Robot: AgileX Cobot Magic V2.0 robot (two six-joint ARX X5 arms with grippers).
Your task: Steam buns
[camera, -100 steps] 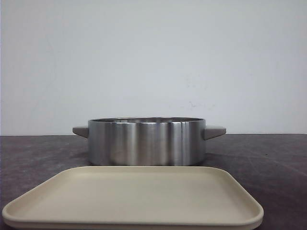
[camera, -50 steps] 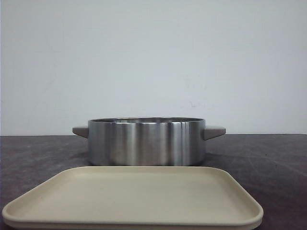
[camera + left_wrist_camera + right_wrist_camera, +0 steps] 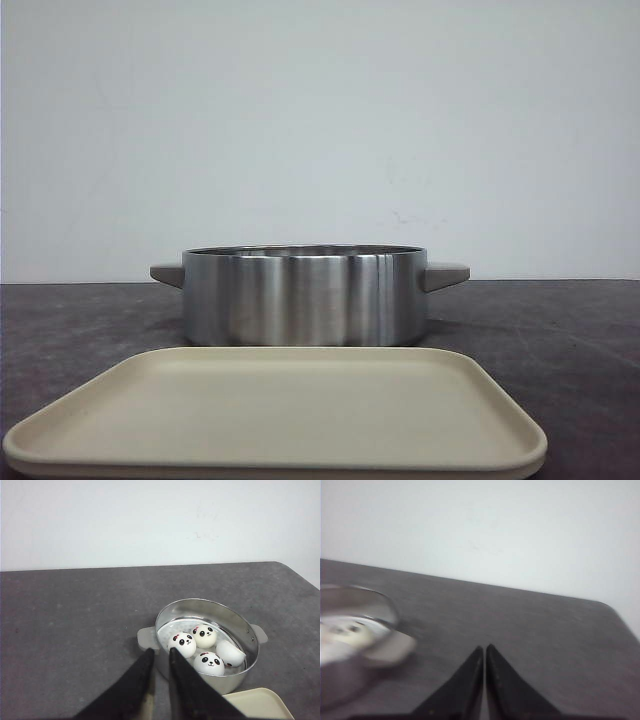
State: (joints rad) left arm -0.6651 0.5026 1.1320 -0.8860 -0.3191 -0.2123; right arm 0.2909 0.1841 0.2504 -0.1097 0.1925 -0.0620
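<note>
Four white panda-face buns lie inside the steel pot in the left wrist view: one, one, one, and one tipped on its side. My left gripper hangs above the table just short of the pot's near handle, its jaws a little apart and empty. My right gripper is shut and empty over bare table beside the pot, which is blurred there. In the front view the pot hides the buns, and neither gripper shows.
A beige rectangular tray lies in front of the pot, nearest the robot; its corner shows in the left wrist view. The dark grey table ends at a white wall behind.
</note>
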